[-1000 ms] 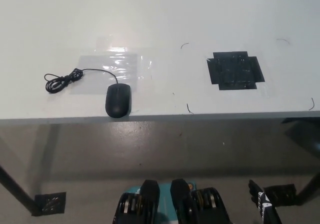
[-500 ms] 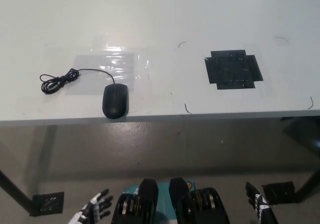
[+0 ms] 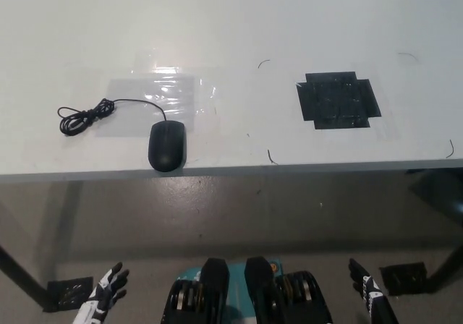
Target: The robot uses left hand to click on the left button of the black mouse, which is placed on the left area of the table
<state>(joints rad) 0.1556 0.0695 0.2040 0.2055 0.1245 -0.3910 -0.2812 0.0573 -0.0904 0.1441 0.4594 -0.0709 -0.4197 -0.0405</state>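
Two hands sit low in your head view, both below the table edge and well apart from the mouse. Your left hand (image 3: 103, 295) is at bottom left, white, fingers spread, holding nothing. Your right hand (image 3: 365, 295) is at bottom right, black, fingers look apart too, holding nothing, partly cut off by the frame edge. Black mouse (image 3: 167, 145) lies on the left part of the white table (image 3: 231, 20), right at the near edge, untouched. Its cable (image 3: 87, 114) runs back and left, ending in a loose coil. Clear tape patch (image 3: 163, 92) lies just behind the mouse. Black tape patch (image 3: 338, 100) is on the table's right part.
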